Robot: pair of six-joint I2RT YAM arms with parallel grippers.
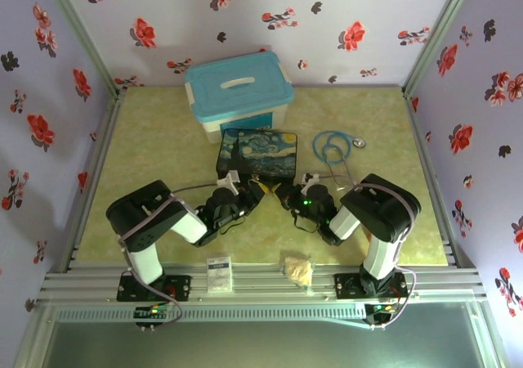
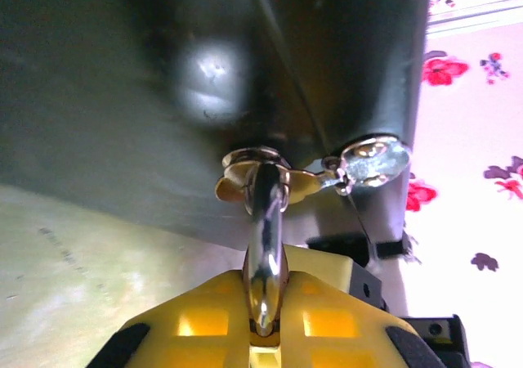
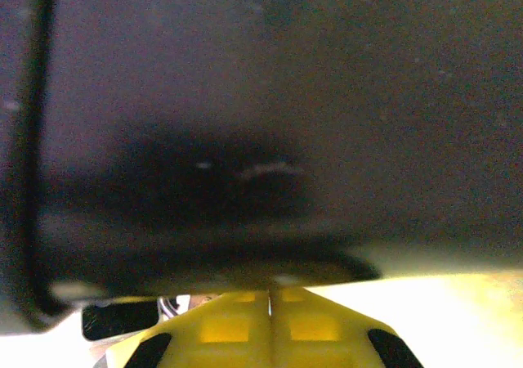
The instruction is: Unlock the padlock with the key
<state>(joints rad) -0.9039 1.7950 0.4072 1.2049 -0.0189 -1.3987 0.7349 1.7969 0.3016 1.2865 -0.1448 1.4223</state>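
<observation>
Padlock (image 2: 265, 298) shows a shiny silvery shackle (image 2: 265, 221) hooked through the clasp (image 2: 304, 185).

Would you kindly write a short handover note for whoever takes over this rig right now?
Left gripper: shut on the padlock by its silvery shackle, which passes through the brass clasp of the starry-night box.
Right gripper: shut, facing the box at close range; whether it holds the key cannot be told.
Done: padlock steadied.
Left: insert the key, turn it, free the shackle from the clasp.
</observation>
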